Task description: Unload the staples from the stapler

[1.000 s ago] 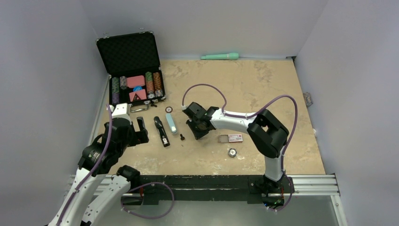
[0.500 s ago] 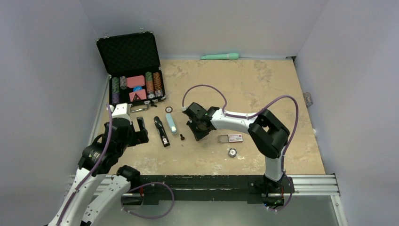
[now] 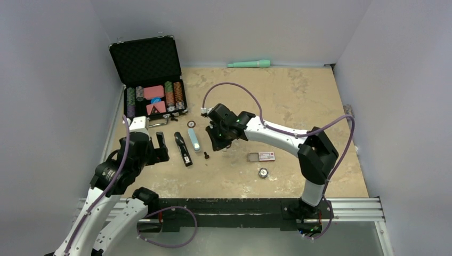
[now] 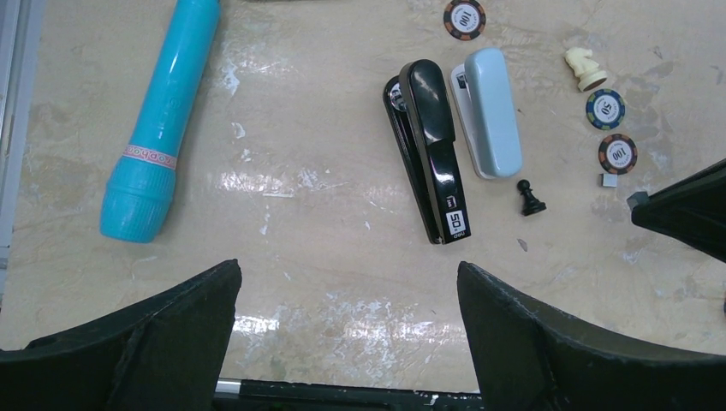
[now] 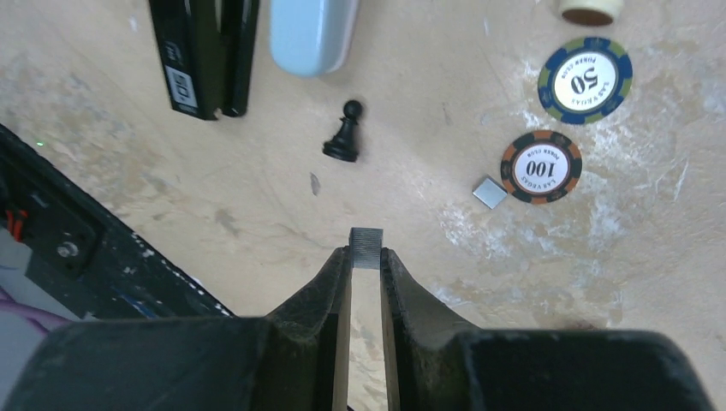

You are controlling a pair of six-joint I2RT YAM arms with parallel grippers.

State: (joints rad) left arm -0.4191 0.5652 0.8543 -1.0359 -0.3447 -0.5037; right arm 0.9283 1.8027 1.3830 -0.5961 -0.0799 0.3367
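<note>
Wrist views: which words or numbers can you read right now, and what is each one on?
"100" and "POKER CLUB": orange chip.
"50": blue chip; its small print is blurred.
"100": second orange chip, top of left wrist view.
"50": white label on the black stapler; print beside it unreadable.
No text: staples in the right gripper.
Card in the top view: too small to read.

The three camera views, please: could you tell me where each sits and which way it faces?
Top external: fixed high behind the bases, looking down on the mottled beige table; both arms show.
Left wrist: on the left arm, looking down at the glossy black stapler; the open left gripper frames it.
Right wrist: looking down past the right gripper, shut on a silvery-grey staple strip.
Shared: both wrist views show the small black chess pawn.
</note>
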